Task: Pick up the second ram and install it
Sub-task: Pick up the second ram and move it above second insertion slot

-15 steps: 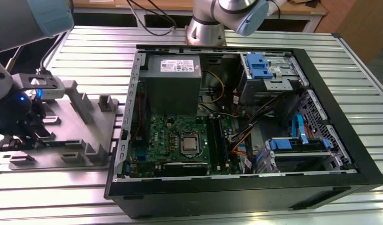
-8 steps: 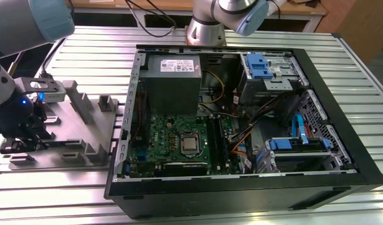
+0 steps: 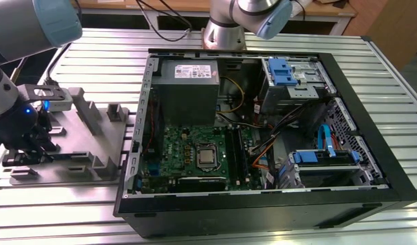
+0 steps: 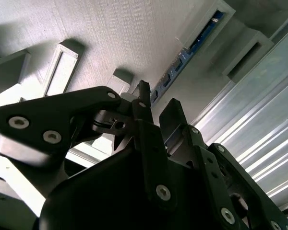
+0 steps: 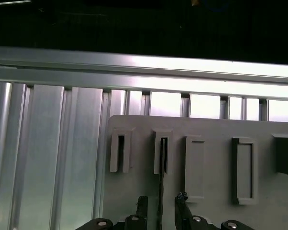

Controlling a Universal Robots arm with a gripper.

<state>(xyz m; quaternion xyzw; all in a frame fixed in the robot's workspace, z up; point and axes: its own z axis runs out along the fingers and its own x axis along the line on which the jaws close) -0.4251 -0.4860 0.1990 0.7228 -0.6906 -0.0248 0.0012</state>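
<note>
The second ram stands on its edge in a slot of the grey holder plate (image 3: pixel 79 153). It shows as a thin dark line in the first wrist view (image 5: pixel 160 163) and as a blue-green strip in the second wrist view (image 4: pixel 185 60). My gripper (image 5: pixel 161 206) is low over the plate at the exterior view's left (image 3: pixel 28 148). It is open, with one finger (image 5: pixel 142 205) on each side of the stick and a small gap showing at both sides. The second wrist view has the fingertips (image 4: pixel 143 96) straddling the near end of the stick.
The open computer case (image 3: pixel 263 204) lies at the exterior view's right, with the green motherboard (image 3: pixel 181 148), black memory slots (image 3: pixel 234 153) and grey power supply (image 3: pixel 188 76). The holder plate carries several other raised slots (image 5: pixel 242 170). Ribbed aluminium tabletop (image 5: pixel 48 158) surrounds it.
</note>
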